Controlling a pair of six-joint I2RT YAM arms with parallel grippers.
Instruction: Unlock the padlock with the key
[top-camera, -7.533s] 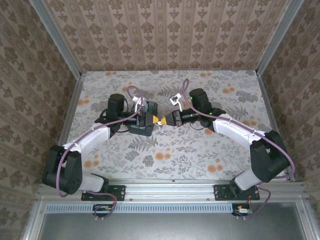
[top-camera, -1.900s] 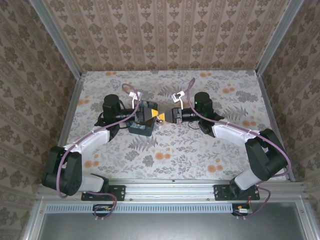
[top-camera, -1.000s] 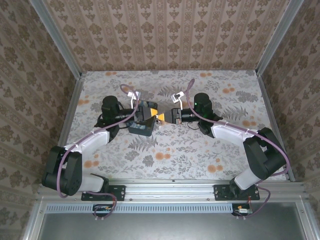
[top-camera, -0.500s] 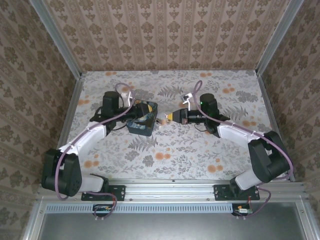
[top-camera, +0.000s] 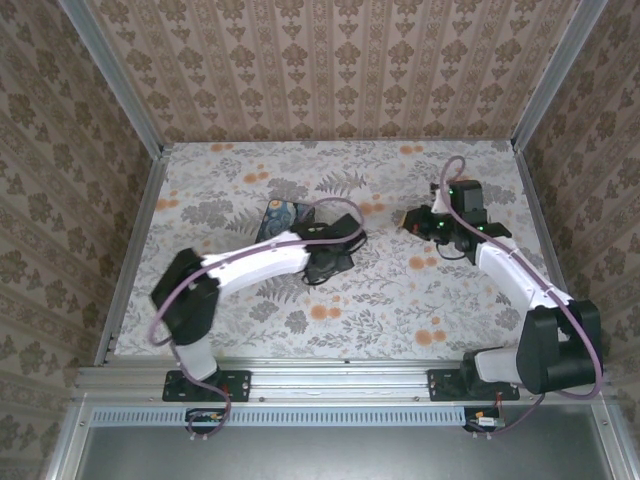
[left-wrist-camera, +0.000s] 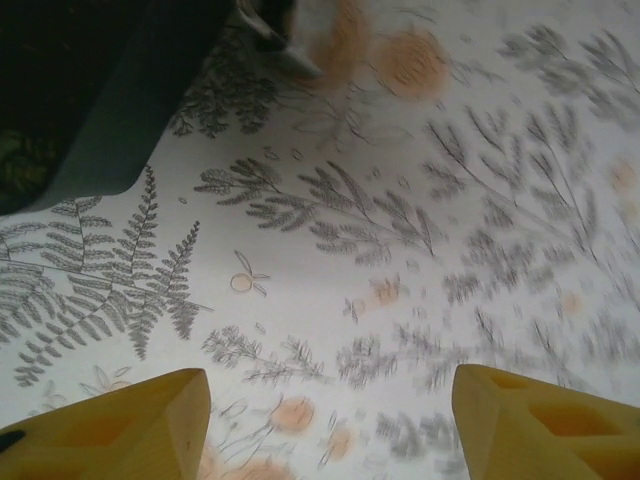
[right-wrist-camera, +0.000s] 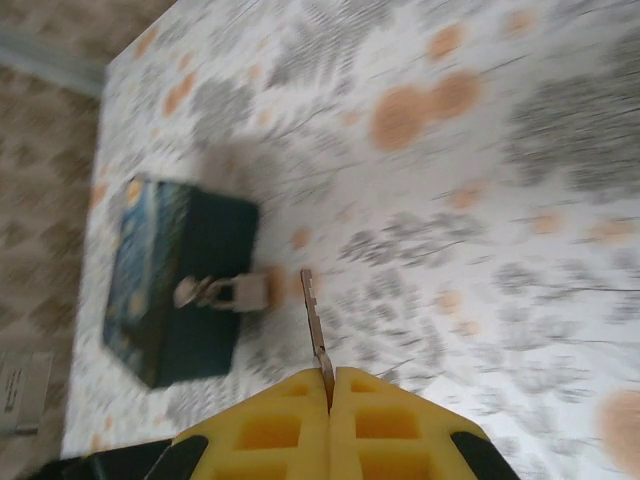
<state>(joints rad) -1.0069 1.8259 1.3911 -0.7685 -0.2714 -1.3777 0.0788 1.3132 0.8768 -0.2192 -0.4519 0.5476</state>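
— Yellow pads (right-wrist-camera: 270, 430) on the R side, what've they got?
— My right gripper (right-wrist-camera: 330, 378) is pinched on the key (right-wrist-camera: 313, 315), blade sticking out, over the right half of the tabletop (top-camera: 400, 290).
— Padlock?
— The padlock (right-wrist-camera: 215, 293) sits at the edge of the blue tin (right-wrist-camera: 165, 250), left of tabletop centre, well apart from the key.
— L side?
— My left gripper (left-wrist-camera: 325, 390) is spread wide w/ nothing in it, near the tin's corner.

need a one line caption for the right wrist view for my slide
Right gripper pinching the key, held apart from the padlock on the blue tin.
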